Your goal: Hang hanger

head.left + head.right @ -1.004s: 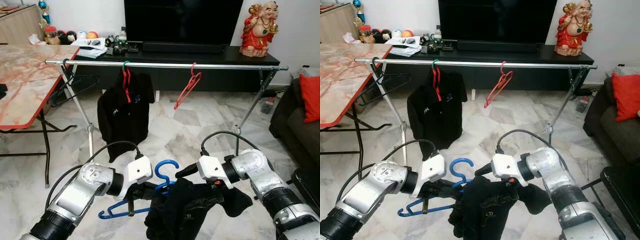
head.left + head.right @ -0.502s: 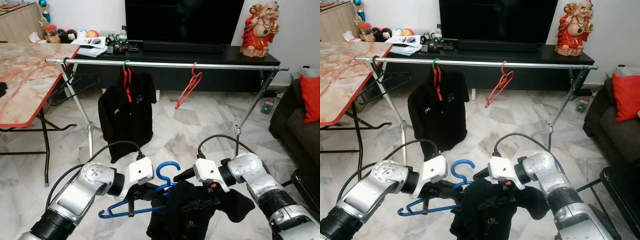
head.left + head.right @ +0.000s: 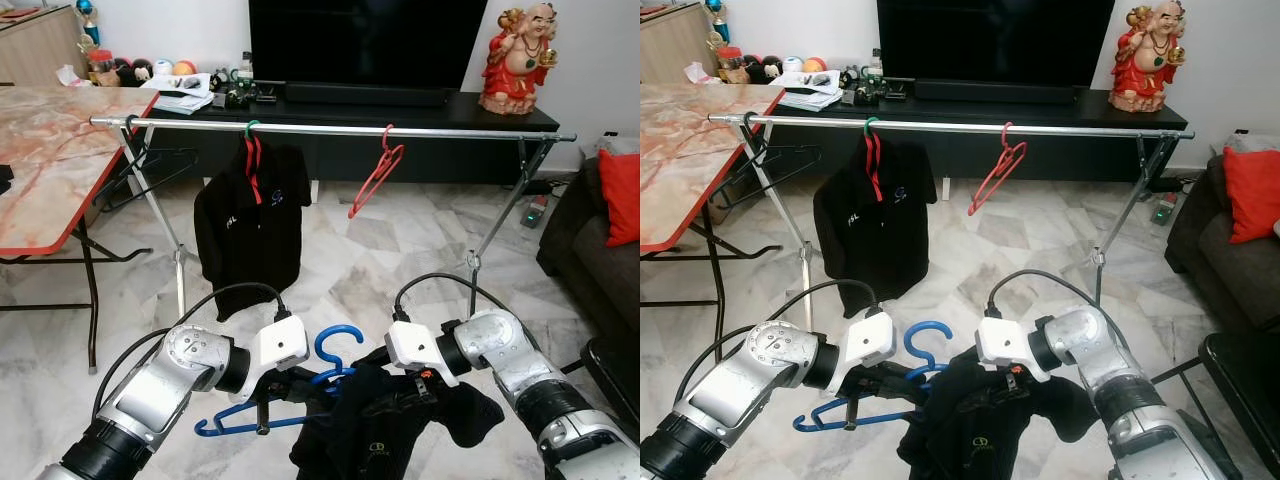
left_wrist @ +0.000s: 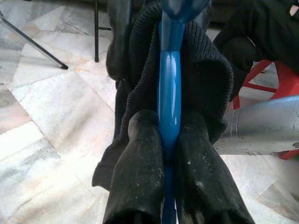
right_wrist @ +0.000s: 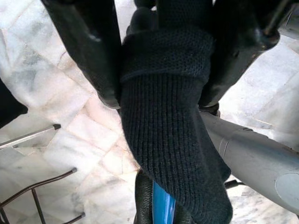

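Here the left end effector (image 4: 169, 140) clamped the smooth blue plastic hanger (image 3: 268, 412), while the right end effector (image 5: 159, 70) pinched the ribbed black knit garment (image 3: 385, 435).

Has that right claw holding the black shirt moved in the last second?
Yes. The right gripper, shut on the black shirt, has shifted toward the blue hanger, judged against the rack's leg.

Four hangers are counted: one blue (image 3: 262, 415), one red (image 3: 376, 178) (image 3: 252, 160), one green, one black (image 3: 148, 168). Two black garments (image 3: 250, 225) (image 3: 385, 430), one rail (image 3: 330, 128), one table (image 3: 50, 150), one statue (image 3: 520, 58).
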You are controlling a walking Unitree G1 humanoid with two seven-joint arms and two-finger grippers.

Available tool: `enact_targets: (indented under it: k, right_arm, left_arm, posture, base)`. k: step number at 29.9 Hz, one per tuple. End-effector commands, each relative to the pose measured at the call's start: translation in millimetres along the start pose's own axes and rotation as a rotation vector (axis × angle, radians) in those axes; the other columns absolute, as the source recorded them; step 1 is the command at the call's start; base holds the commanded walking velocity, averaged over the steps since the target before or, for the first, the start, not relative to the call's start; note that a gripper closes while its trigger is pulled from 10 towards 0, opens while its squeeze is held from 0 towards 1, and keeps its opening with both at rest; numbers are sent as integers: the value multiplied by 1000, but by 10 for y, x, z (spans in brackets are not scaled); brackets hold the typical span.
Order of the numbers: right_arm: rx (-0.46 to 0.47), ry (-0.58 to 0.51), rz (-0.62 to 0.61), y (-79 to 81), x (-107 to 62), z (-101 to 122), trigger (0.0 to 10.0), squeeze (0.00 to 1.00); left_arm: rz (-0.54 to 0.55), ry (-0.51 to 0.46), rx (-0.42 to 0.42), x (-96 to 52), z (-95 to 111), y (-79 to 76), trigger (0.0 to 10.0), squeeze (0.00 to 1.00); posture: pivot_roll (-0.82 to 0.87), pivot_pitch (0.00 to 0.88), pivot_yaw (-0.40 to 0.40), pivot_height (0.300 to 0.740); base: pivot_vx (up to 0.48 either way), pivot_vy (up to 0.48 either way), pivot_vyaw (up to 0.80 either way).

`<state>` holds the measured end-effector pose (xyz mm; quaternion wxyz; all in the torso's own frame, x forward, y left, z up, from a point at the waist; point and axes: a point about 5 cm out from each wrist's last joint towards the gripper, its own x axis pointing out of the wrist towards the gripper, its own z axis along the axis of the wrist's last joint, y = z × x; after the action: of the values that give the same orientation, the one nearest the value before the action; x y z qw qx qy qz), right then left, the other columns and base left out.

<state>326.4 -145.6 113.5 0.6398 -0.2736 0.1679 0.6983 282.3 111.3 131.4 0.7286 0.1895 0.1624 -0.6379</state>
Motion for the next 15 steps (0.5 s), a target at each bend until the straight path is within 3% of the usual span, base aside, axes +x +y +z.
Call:
enact_targets:
  k: [1, 15]
  right_arm:
    - [-13, 21, 17, -5, 12, 10, 0, 0]
    - [4, 42, 51, 40, 51, -41, 0, 0]
  left_arm:
    - [7, -23, 77, -17, 180, 35, 10000, 0]
    - [18, -40, 95, -6, 242, 49, 10000, 0]
  posture:
    - [26, 17, -67, 740]
    - [25, 3, -65, 740]
  base:
    - [0, 0, 0]
    - [0, 0, 0]
